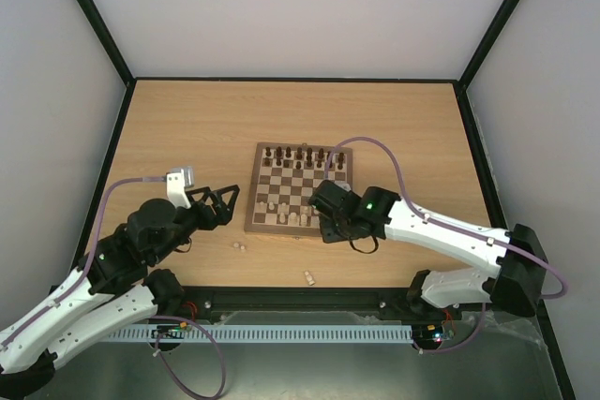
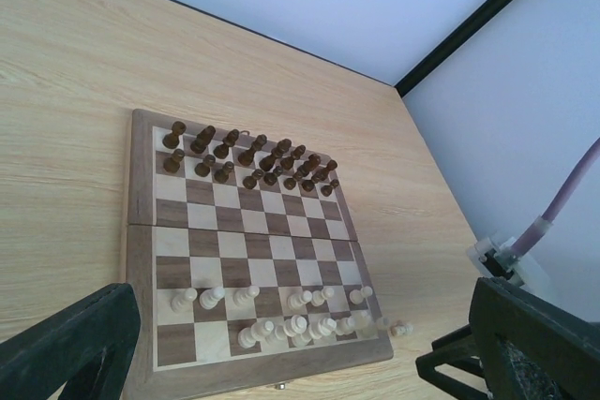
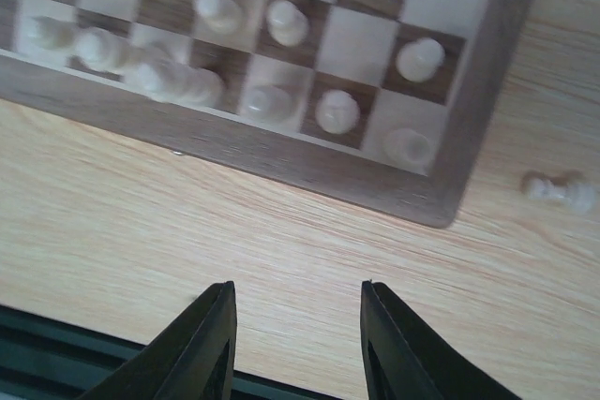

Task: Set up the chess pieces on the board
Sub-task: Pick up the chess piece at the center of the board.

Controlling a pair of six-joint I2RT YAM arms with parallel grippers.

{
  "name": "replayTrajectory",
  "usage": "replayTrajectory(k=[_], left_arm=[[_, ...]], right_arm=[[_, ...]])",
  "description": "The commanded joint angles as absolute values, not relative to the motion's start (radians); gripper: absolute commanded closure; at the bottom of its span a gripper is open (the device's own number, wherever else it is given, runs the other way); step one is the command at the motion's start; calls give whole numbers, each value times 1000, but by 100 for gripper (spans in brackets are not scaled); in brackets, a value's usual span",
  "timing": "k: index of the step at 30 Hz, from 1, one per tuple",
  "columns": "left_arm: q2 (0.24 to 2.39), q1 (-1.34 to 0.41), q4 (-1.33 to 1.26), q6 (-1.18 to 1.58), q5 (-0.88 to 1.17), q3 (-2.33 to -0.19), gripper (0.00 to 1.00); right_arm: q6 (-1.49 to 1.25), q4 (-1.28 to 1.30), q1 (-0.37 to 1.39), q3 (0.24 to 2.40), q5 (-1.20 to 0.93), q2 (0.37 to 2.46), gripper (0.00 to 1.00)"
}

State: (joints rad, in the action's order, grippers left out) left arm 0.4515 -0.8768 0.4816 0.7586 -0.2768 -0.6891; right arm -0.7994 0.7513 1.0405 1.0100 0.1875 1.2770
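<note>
The board (image 1: 253, 196) lies mid-table, with dark chess pieces (image 1: 298, 155) in its two far rows and pale chess pieces (image 1: 286, 214) in its near rows. My right gripper (image 1: 330, 227) hovers over the board's near right corner. In the right wrist view it (image 3: 297, 306) is open above bare table just off the board's frame (image 3: 450, 194), with nothing between the fingers. One pale piece (image 3: 560, 189) lies on its side beyond that corner. My left gripper (image 1: 220, 205) is wide open left of the board (image 2: 139, 175), holding nothing. The fallen pale piece (image 2: 401, 330) also shows from there.
Two more pale pieces lie loose on the table, one (image 1: 239, 246) off the board's near left corner and one (image 1: 308, 277) near the table's front edge. Black frame rails (image 1: 112, 53) and white walls enclose the table.
</note>
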Motion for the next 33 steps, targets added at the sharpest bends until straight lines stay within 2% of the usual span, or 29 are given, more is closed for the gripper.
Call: replayTrajectory(k=[1, 5, 14, 18, 26, 31, 33], left_arm=[[443, -879, 460, 744, -296, -707, 1], [448, -879, 460, 744, -292, -704, 1], [410, -878, 484, 755, -308, -695, 1], [399, -879, 494, 757, -310, -694, 1], [393, -879, 491, 749, -298, -689, 1], [393, -879, 486, 743, -285, -689, 1], [393, -879, 491, 742, -284, -691, 1]], right_arm=[[-861, 782, 1043, 926, 215, 1235, 62], [-849, 622, 1048, 839, 88, 1254, 63], [-869, 674, 1117, 906, 155, 1363, 65], [-918, 779, 1111, 936, 289, 1344, 66], [-937, 832, 918, 851, 367, 1240, 73], [-910, 807, 869, 850, 340, 1258, 73], [-875, 763, 874, 846, 268, 1260, 76]])
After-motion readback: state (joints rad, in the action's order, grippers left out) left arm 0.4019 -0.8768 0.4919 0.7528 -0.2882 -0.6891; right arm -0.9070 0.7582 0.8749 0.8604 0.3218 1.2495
